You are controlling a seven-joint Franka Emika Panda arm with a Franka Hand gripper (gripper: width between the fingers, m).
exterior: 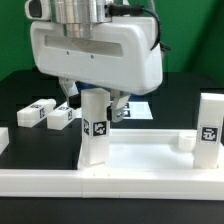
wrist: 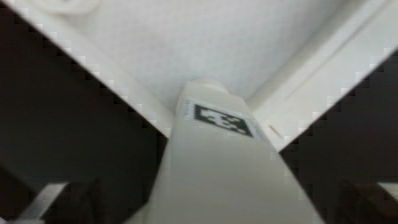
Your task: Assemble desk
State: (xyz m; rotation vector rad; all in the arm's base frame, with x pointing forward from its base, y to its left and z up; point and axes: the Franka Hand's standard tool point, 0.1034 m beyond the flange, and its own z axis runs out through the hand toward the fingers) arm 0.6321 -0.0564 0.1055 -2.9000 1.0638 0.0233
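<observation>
My gripper (exterior: pixel 97 103) is open around a white leg block (exterior: pixel 96 128) that stands upright by itself, with a black-and-white tag facing front. The leg's lower end is at the near corner of the white rimmed tabletop (exterior: pixel 150 155), on the exterior view's left; I cannot tell if it is seated. In the wrist view the leg (wrist: pixel 222 165) fills the middle, with the tabletop (wrist: pixel 160 50) beyond it and the gripper (wrist: pixel 217 208) at its sides. A second leg (exterior: pixel 209 130) stands upright at the tabletop's right end. Two more legs (exterior: pixel 35 113) (exterior: pixel 62 116) lie on the black table at the left.
The marker board (exterior: pixel 135 108) lies flat behind the gripper. A long white rail (exterior: pixel 110 185) runs along the front and another white rail piece (exterior: pixel 3 140) shows at the left edge. A small white block (exterior: pixel 185 142) sits near the right leg.
</observation>
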